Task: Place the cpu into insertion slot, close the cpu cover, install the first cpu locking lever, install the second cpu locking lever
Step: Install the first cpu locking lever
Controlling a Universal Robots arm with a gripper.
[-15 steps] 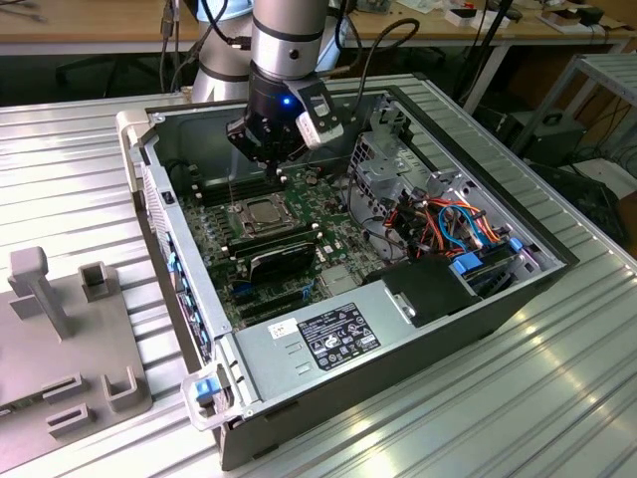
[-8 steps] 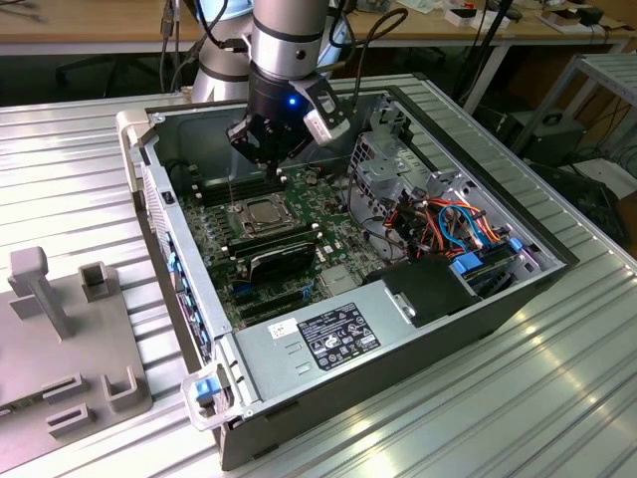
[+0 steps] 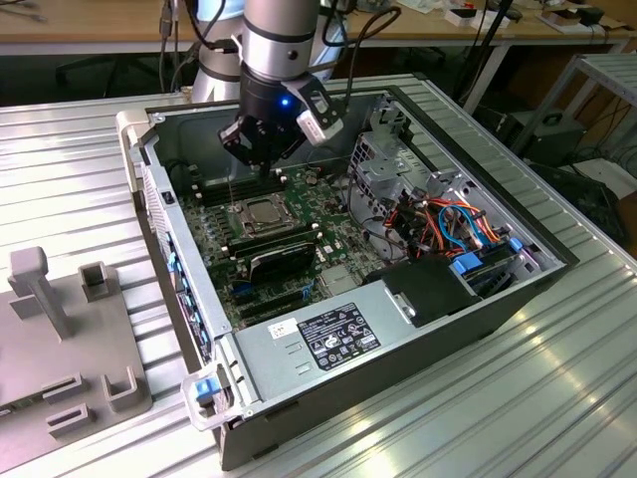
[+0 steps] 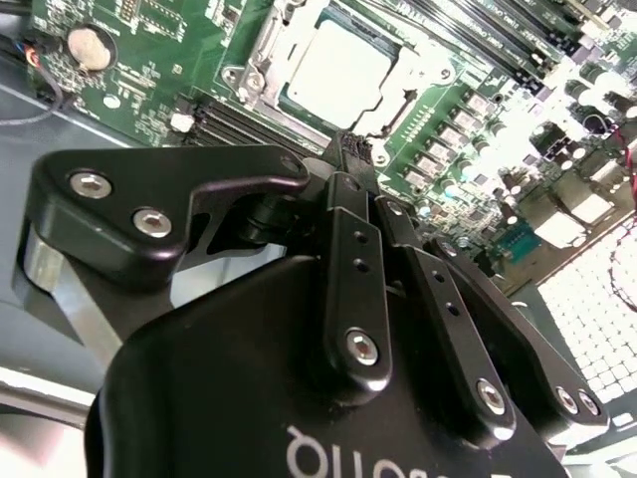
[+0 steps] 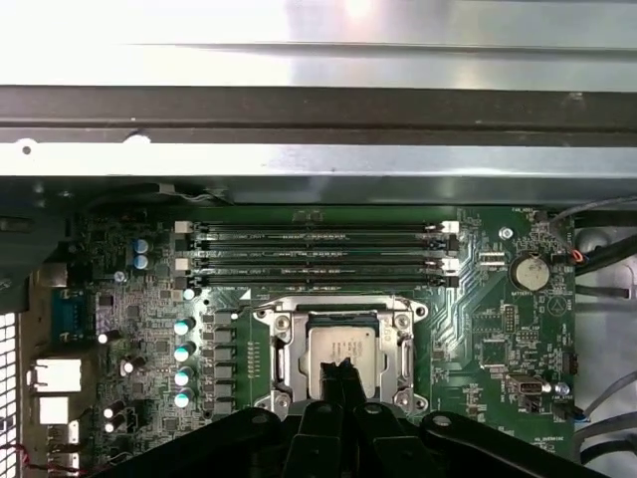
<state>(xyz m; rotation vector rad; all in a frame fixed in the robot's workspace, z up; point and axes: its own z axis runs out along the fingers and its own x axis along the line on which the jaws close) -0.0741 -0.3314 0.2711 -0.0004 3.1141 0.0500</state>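
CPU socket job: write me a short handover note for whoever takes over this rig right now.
The gripper: jaws shut, holding nothing, tips poised at the edge of the cpu in both wrist views.
The cpu sits in the insertion slot.
The cpu cover appears to lie flat around it.
Done: cpu placed; cover seemingly closed.
Left: the two locking levers; whether either is latched cannot be told.

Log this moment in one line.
cpu: seated | cover: down around it | gripper: shut, empty, tips over cpu
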